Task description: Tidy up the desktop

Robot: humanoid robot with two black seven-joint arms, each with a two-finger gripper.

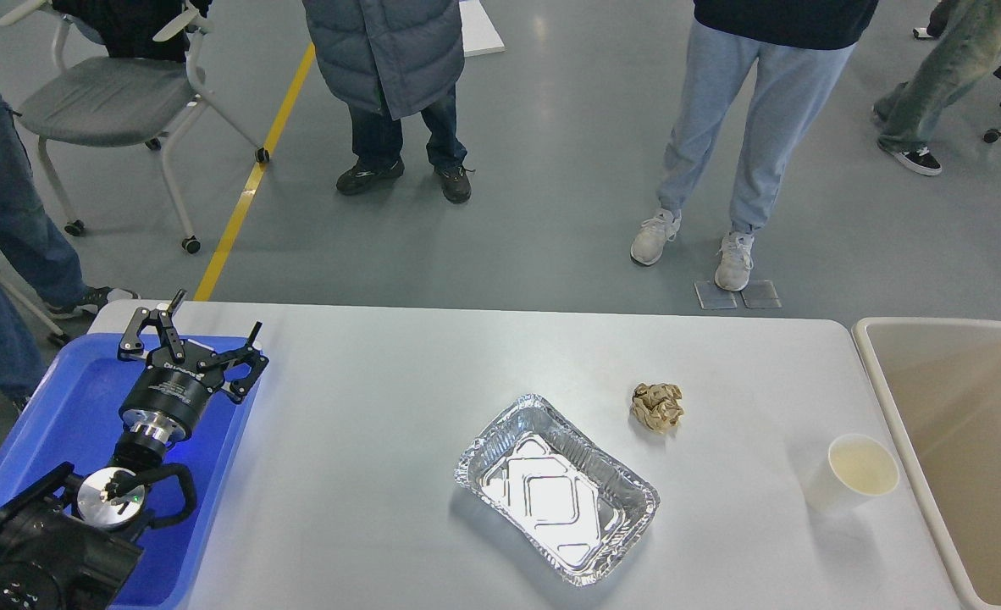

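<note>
The left gripper [212,326] is hanging spread and empty over the blue tray [69,407] at the desktop's [365,440] left edge. The foil tray [557,489] — near the front edge — probably wants gripping by its rim, lightly.

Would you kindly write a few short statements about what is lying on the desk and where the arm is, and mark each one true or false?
1. The foil tray is empty. True.
2. The crumpled paper ball lies inside the foil tray. False: it rests on the desktop, apart from the tray and beyond it.
3. The paper cup stands upright near the beige bin. True.
4. The left gripper is clamped on the cup. False: it is open, holds nothing and hangs over the blue tray.
5. The right gripper is reaching for the paper ball. False: no right arm is in view.
</note>
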